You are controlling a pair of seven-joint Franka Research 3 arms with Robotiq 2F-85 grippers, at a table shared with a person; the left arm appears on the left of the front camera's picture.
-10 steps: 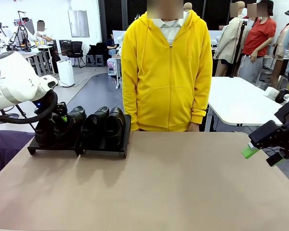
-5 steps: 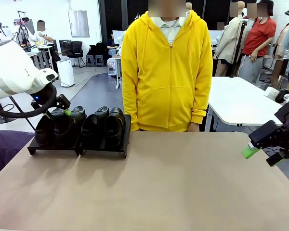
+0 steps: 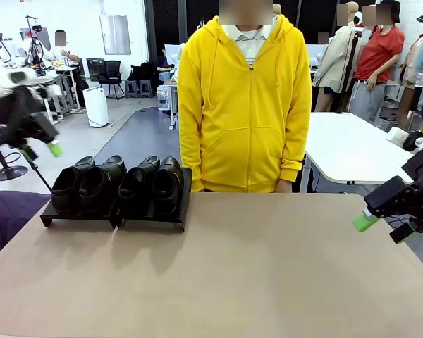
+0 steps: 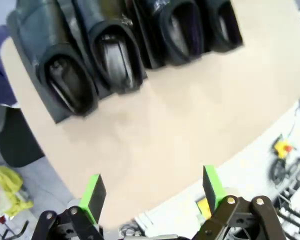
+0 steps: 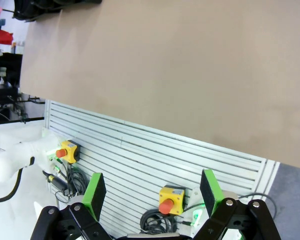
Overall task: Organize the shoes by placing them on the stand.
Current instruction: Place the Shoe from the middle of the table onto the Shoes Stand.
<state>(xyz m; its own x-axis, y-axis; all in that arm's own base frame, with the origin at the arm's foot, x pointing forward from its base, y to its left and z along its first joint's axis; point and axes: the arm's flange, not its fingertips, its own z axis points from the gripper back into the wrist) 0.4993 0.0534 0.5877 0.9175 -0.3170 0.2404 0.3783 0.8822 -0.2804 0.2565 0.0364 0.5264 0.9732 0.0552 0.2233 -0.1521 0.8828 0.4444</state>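
Several glossy black shoes (image 3: 99, 184) stand side by side on the low black stand (image 3: 152, 222) at the table's far left, toes toward the person. My left gripper (image 3: 42, 149) hangs open and blurred in the air, above and to the left of the stand, holding nothing. In the left wrist view the row of shoes (image 4: 115, 60) lies below the open left gripper (image 4: 152, 190). My right gripper (image 3: 386, 229) hovers open off the table's right edge. The right wrist view shows the right gripper (image 5: 152, 190) with nothing between its green pads.
A person in a yellow hoodie (image 3: 245, 105) stands at the far side, hands down behind the table edge. The tan table (image 3: 233, 274) is bare in front of the stand. Below its near edge are yellow emergency-stop boxes (image 5: 170, 197) and cables.
My left gripper has opened, let go of a shoe at the left of the stand, and risen up and to the left. The right arm has not moved.
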